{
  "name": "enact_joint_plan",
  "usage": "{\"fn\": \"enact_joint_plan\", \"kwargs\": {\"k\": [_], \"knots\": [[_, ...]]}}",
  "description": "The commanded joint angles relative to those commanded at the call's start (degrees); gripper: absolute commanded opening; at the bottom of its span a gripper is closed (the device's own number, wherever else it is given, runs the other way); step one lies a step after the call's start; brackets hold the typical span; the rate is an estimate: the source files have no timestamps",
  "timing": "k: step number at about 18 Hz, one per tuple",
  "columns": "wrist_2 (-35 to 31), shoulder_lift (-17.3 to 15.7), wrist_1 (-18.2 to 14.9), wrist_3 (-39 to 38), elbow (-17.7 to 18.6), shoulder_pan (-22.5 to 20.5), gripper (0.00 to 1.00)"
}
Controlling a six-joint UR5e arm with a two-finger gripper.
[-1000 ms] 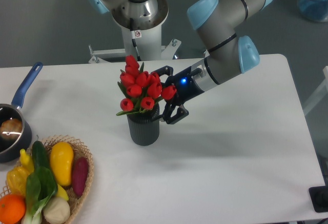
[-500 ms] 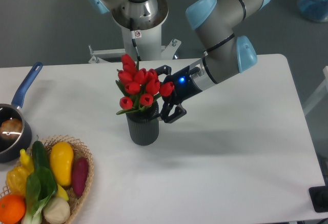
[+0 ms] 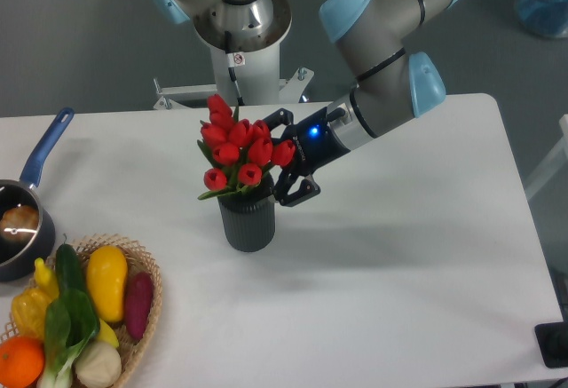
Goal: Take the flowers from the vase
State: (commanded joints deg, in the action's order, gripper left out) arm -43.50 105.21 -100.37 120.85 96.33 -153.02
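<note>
**Lifting the flowers clear of the vase**

We have the hand (image 3: 282,159) at the right side of the flowers (image 3: 236,155), level with the lower blooms and just above the rim of the vase (image 3: 248,220). Its two dark fingers reach in around the bunch, one above and one below in this view. The fingers are still wide open, so the hand is not closed on the stems but merely brackets them.

To perform this step well, we judge that the grip belongs on the gathered stems, not on the heads, and that the pull should run straight up along the vase axis. A sideways pull could tip the vase, which stands free on the desk (image 3: 399,255).

The flowers are red tulips with green leaves, bunched tightly and leaning slightly left. One leaf juts out low on the left. The stems sit inside the dark, ribbed, cylindrical vase, which stands upright near the middle of the desk.
</note>
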Motion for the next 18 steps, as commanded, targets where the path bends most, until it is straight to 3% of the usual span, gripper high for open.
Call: {"fn": "enact_joint_plan", "kwargs": {"k": [9, 12, 16, 18], "knots": [[-0.44, -0.09, -0.26, -0.09, 1.5, -0.35, 0.76], [-0.35, -1.76, -2.63, -0.96, 1.15, -0.79, 0.74], [-0.44, -1.76, -2.9, -1.05, 1.41, -1.67, 0.61], [-0.44, -1.76, -2.9, -1.05, 1.41, -1.67, 0.59]]}}
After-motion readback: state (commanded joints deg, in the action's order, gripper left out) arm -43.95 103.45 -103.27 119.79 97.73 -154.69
